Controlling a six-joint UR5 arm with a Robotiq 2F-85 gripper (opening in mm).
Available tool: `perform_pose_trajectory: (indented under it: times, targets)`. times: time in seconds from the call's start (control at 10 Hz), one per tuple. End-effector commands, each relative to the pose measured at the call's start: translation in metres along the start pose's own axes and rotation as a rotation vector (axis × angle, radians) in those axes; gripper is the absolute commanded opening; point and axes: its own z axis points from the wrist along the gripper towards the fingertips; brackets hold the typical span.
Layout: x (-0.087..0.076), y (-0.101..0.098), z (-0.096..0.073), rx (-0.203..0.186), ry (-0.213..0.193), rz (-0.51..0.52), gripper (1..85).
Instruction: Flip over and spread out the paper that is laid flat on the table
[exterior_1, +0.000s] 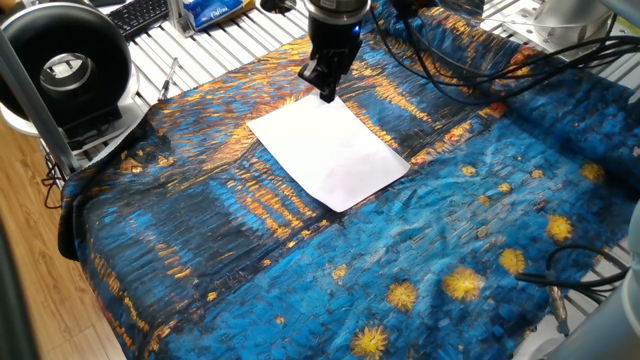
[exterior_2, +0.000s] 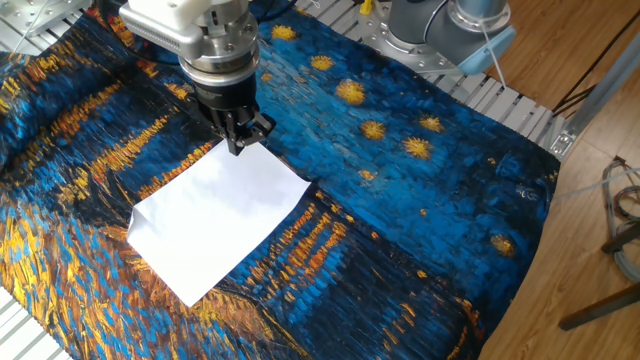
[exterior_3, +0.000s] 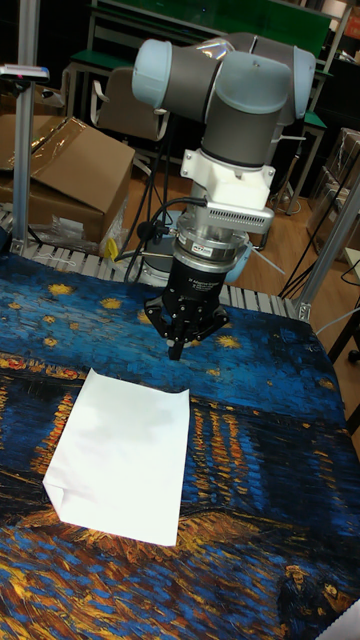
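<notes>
Tall fixed view shows the UR5 arm (exterior_3: 215, 85) reaching down from its base behind the table (exterior_3: 270, 440), wrist pointing straight at the cloth. The gripper (exterior_3: 177, 350) has its two dark fingers pinched together into a single point, with nothing caught between them as far as I can see. That point hangs well above the paper (exterior_3: 125, 455), not touching it.

The white sheet lies flat on the blue and orange painterly cloth, turned at an angle to the table edges. Its near left corner is curled or folded slightly upward in this view.

From one fixed view, the gripper (exterior_1: 325, 95) overlaps the far corner of the paper (exterior_1: 330, 150), and black cables (exterior_1: 470, 75) trail over the cloth behind it. A black round fan (exterior_1: 65, 65) stands off the table's left end, beside a keyboard (exterior_1: 140, 15).

From the other fixed view, the gripper (exterior_2: 238, 148) overlaps the sheet's upper corner from high above it.
</notes>
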Motion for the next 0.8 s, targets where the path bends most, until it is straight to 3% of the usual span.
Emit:
perform_pose_trajectory:
  times: [0.0, 0.2, 0.5, 0.6, 0.7]
  targets:
    - [-0.001, 0.000, -0.003, -0.001, 0.005, -0.006, 1.0]
    - [0.002, -0.006, -0.003, 0.022, 0.016, -0.036, 1.0]
    - [0.003, -0.001, -0.003, 0.003, 0.019, -0.038, 1.0]
    - [0.003, 0.015, -0.003, -0.059, 0.018, -0.003, 1.0]
    - [0.002, 0.004, -0.003, -0.018, 0.018, 0.014, 1.0]
